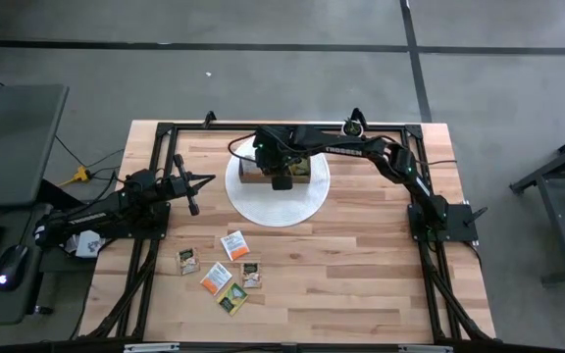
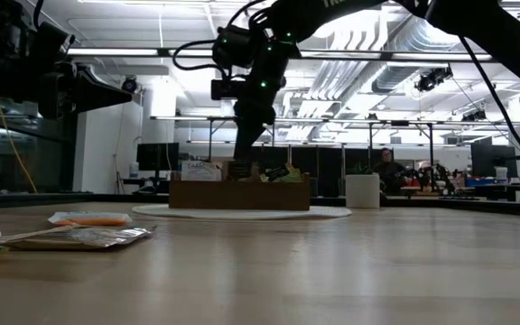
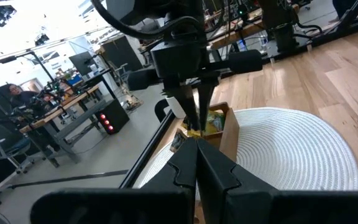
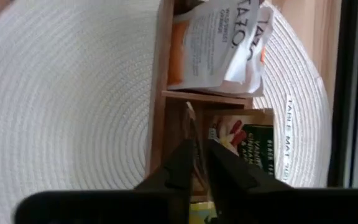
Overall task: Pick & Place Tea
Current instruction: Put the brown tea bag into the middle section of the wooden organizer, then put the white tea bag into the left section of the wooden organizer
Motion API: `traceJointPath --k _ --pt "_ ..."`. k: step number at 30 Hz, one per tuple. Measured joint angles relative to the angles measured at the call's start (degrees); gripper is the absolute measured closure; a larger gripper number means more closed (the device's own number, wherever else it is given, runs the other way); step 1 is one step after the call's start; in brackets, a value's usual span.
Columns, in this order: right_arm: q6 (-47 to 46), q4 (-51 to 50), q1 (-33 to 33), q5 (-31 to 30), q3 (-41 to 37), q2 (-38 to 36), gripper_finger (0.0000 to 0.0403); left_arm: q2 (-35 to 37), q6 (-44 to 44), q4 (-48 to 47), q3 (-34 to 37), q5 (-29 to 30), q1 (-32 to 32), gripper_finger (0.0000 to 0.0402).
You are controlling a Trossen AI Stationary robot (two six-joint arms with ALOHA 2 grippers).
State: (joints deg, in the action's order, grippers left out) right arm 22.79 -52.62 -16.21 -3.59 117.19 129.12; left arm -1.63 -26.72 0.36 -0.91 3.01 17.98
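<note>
Overhead layout. The right gripper [image 1: 282, 180] hangs over the wooden box [image 1: 302, 176] at upper centre of the high view, the box resting on a round white woven mat [image 1: 278, 206]. In the right wrist view its fingers [image 4: 182, 163] reach down into the box's middle compartment, parted only by a narrow slit; a thin tan edge shows between them, but whether this is a sachet in their grip cannot be told. A white-orange sachet [image 4: 225, 43] fills the neighbouring compartment, and a dark green sachet [image 4: 253, 146] leans beside the fingers.

The right arm and its wrist housing cover most of the box from above, hiding the middle of its contents in the high view. In the low view the box [image 2: 239, 192] stands at centre with sachet tops protruding above its rim.

The left gripper [image 1: 193, 203] waits at centre left, fingers pressed together and empty, clear of the mat.

Five loose tea sachets [image 1: 222, 274] lie on the bare wooden table [image 1: 361, 275] at lower centre left, well apart from the box, with the black frame rails bordering the table.
</note>
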Motion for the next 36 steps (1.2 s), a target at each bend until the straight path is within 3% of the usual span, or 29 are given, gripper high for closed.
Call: traceJointPath --k 8,13,19,28,36 --pt "-0.7 0.0 0.1 -3.3 0.0 0.0 0.0262 0.0 0.0 0.0 0.0 0.0 0.0 0.0401" --pt "-0.9 0.1 0.2 -5.6 0.0 -1.5 0.0233 0.0 0.0 0.0 0.0 0.0 0.0 0.0401" --pt "-3.0 -0.9 0.5 -7.5 0.1 -5.5 0.0233 0.0 0.0 0.0 0.0 0.0 0.0 0.0401" --pt "-15.1 -7.4 3.2 0.2 0.2 -11.9 0.0248 0.0 0.0 0.0 0.0 0.0 0.0 0.0401" --pt "-18.9 -17.1 6.6 0.4 -0.7 -16.3 0.0306 0.0 0.0 0.0 0.0 0.0 0.0 0.0401"
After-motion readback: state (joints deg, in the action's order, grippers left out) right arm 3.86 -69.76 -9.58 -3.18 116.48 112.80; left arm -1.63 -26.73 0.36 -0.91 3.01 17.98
